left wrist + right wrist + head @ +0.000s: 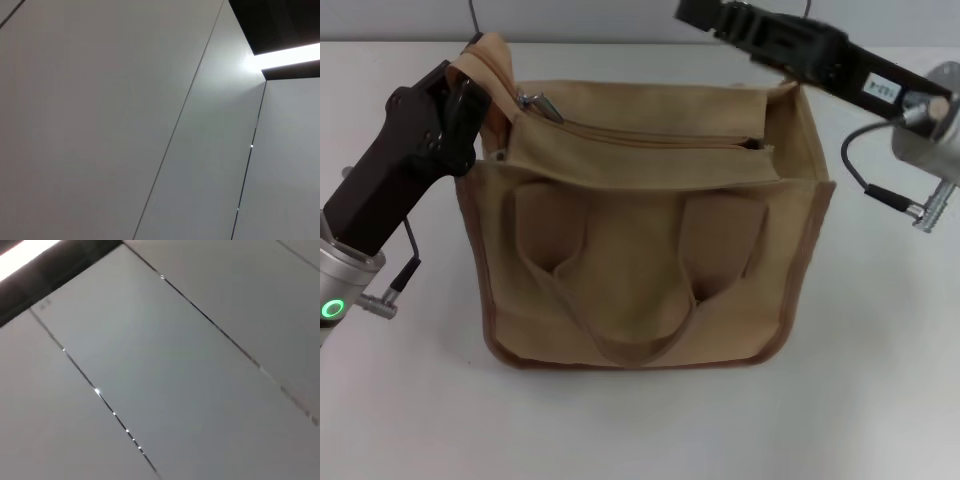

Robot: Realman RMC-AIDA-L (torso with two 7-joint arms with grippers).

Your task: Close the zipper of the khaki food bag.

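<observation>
The khaki food bag (640, 260) stands upright in the middle of the white table, one handle hanging down the front face. Its zipper (650, 135) runs along the top panel, and the silver pull tab (535, 103) lies at the left end. My left gripper (478, 100) pinches the bag's upper left corner, where the fabric bulges up beside the tab. My right gripper (705, 15) reaches in above the bag's far right corner. Neither wrist view shows the bag or either gripper.
The white table (880, 400) extends around the bag on all sides. A cable (860, 170) loops off the right wrist. The left wrist view shows only grey panels (125, 125) and a light strip (285, 56); the right wrist view shows similar grey panels (175, 380).
</observation>
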